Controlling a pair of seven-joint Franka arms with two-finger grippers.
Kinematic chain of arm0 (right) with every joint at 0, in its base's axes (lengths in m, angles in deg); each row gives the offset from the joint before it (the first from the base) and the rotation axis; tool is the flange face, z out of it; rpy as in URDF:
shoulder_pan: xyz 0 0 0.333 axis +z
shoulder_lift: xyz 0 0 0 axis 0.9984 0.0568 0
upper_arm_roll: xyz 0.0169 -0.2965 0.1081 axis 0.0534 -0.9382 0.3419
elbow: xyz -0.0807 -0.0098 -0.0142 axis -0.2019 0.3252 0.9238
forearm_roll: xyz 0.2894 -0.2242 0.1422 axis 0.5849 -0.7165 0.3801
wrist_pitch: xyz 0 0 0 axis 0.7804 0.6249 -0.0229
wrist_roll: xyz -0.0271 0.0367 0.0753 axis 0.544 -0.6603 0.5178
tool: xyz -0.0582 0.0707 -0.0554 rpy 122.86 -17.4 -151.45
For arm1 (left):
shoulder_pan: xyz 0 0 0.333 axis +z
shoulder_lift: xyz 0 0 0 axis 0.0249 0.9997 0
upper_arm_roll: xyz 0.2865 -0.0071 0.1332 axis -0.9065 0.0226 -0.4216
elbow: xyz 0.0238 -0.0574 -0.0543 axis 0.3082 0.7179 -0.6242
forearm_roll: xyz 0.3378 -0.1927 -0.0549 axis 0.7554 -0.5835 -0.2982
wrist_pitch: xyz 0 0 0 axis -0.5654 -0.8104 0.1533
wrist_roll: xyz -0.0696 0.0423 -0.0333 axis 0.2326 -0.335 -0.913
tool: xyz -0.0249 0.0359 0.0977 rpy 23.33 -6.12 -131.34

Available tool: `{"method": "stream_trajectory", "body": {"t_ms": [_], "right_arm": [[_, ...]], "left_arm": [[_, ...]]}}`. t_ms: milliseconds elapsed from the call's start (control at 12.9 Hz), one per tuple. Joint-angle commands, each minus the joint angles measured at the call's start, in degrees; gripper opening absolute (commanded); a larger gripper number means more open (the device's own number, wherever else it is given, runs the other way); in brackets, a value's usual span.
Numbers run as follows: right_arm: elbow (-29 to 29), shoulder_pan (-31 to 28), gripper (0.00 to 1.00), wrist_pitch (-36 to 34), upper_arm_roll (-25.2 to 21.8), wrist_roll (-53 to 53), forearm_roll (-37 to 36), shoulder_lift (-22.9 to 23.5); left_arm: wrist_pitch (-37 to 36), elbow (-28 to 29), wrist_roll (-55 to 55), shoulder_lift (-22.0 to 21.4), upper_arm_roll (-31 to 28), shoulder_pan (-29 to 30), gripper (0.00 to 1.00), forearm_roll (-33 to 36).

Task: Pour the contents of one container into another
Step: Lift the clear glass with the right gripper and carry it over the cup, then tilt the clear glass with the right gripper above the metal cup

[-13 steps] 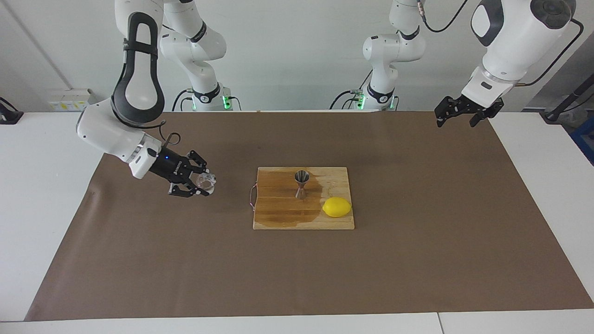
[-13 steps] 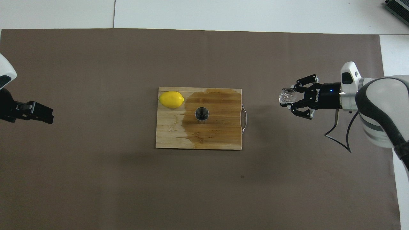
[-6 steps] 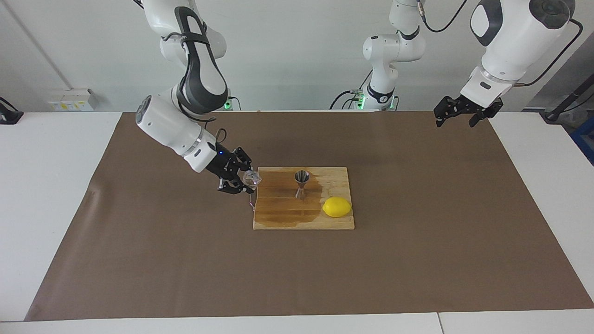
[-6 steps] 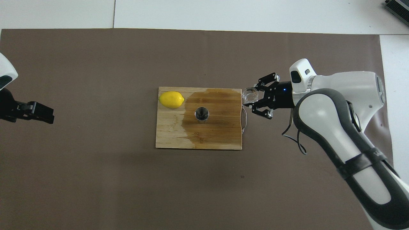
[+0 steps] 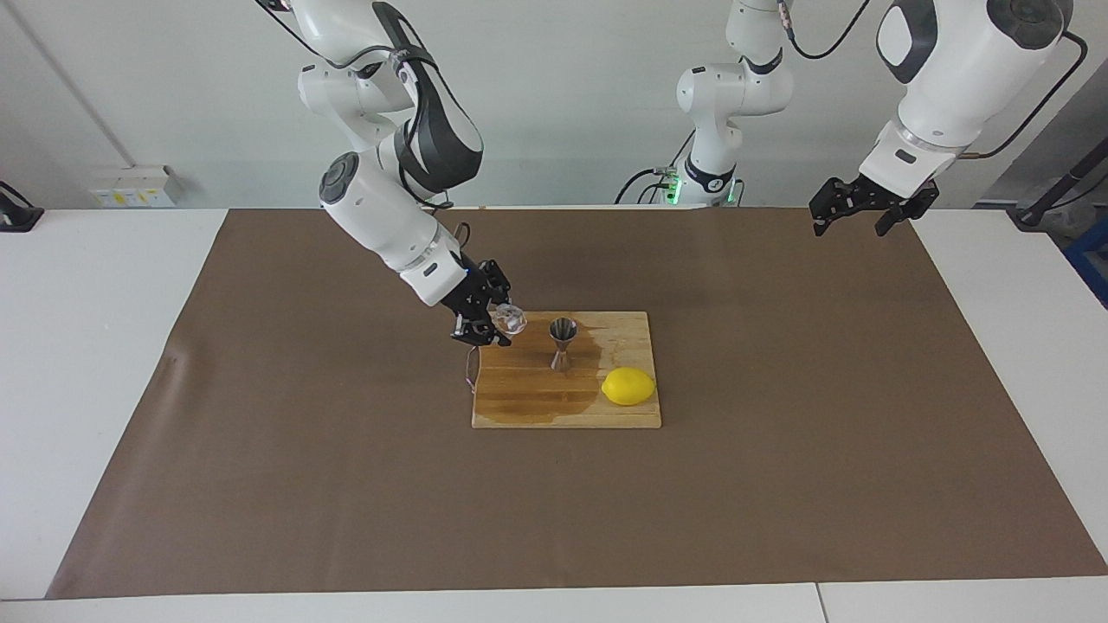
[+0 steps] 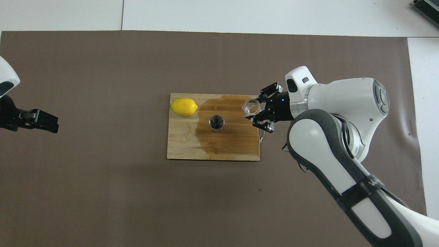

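Note:
My right gripper [image 5: 505, 323] is shut on the small clear glass cup [image 5: 512, 321] and holds it in the air over the edge of the wooden cutting board [image 5: 537, 407] at the right arm's end. In the overhead view the cup [image 6: 251, 107] lies between the fingers of the right gripper [image 6: 256, 109]. The silver hourglass jigger [image 5: 563, 343] stands upright on the board, a short way from the cup, mouth up [image 6: 216, 122]. My left gripper [image 5: 853, 215] waits open and empty, raised over the mat at the left arm's end [image 6: 43, 120].
A yellow lemon [image 5: 628, 386] lies on the board beside the jigger, toward the left arm's end. A dark wet stain covers much of the board [image 6: 185, 147]. A thin wire handle [image 6: 262, 128] sticks out from the board's edge under the right gripper. A brown mat [image 5: 779, 484] covers the table.
My right arm has swung in from the mat at its own end of the table, carrying the glass cup to the board's edge. The left arm has not moved.

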Motion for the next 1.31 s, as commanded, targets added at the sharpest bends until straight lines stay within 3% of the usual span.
{"method": "stream_trajectory", "body": {"t_ms": [0, 541, 772, 1236], "right_arm": [[-0.1, -0.7, 0.16, 1.0, 1.7, -5.3, -4.9, -0.7], [-0.1, -0.1, 0.16, 7.2, 6.0, -22.4, -18.2, -0.1], [-0.4, 1.0, 0.16, 11.3, 6.6, -25.8, -18.8, 0.8], [-0.6, 1.2, 0.16, 9.2, 7.9, -34.5, -29.4, 0.8]], "left_arm": [[3.5, 0.9, 0.0, -1.1, 0.0, 0.3, 1.0, 0.5], [7.6, 2.2, 1.2, -1.2, 0.0, 2.9, 1.0, -5.4], [7.5, 2.2, 1.1, -1.2, 0.0, 2.4, 1.0, -5.4], [6.7, 2.0, 0.8, -1.2, 0.0, 2.4, 1.0, -5.3]]}}
